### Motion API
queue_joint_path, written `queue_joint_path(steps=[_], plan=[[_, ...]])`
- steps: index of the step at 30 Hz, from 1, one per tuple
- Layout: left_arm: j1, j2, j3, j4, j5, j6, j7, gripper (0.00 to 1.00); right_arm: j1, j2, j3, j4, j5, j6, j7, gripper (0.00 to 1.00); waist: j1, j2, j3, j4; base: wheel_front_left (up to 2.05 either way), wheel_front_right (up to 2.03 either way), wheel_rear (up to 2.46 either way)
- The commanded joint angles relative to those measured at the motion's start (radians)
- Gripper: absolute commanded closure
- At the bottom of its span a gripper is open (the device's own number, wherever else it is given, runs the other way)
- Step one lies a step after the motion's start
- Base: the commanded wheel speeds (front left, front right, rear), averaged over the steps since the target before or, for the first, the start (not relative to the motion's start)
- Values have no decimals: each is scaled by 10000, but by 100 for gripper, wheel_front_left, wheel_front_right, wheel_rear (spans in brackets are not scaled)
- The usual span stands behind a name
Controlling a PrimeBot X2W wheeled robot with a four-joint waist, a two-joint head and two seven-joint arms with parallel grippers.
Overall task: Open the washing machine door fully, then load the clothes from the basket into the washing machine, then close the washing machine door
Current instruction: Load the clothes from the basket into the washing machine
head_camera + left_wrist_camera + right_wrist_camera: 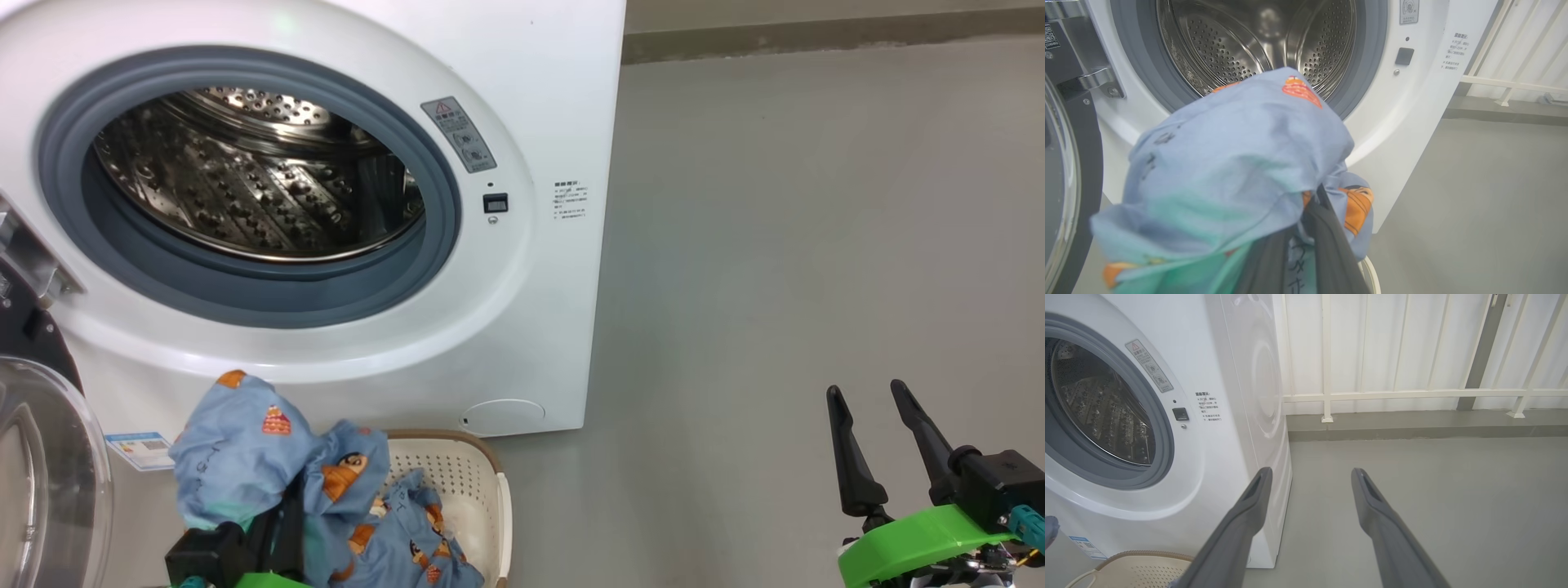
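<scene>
Mid-loading: my left end effector (1306,220) pinches the light blue printed clothes (245,441) below the white boxy washing machine (531,327) mouth; next, I'd lift them inside.

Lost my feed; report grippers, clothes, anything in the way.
Left gripper shut on clothes, held below drum, tail in basket. Right gripper open, empty. Door open, nothing blocking.
</scene>
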State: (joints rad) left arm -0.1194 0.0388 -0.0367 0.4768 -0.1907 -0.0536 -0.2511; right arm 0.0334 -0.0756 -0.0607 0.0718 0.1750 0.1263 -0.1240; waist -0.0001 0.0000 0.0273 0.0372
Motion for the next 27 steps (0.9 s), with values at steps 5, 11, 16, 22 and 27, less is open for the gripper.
queue_joint_path(steps=[5,11,16,22,27], plan=[[-72,118,324,-403,123,-28,-106,100,-18,-80,229,-295,-51,44,48,0,1,0,-84,12,0,0,0],[-51,118,361,-394,136,-36,-107,100,74,-22,211,-401,-92,44,122,0,1,0,-149,24,0,0,0],[-89,117,340,-372,163,-36,-107,100,71,4,275,-460,-96,44,168,0,1,0,-103,11,0,0,0],[-266,117,308,-381,186,-3,-107,100,10,-24,344,-462,-103,44,189,0,1,0,23,-28,0,0,0],[-481,116,257,-327,215,49,-107,100,-46,-44,394,-423,-93,44,197,0,1,0,147,-95,0,0,0]])
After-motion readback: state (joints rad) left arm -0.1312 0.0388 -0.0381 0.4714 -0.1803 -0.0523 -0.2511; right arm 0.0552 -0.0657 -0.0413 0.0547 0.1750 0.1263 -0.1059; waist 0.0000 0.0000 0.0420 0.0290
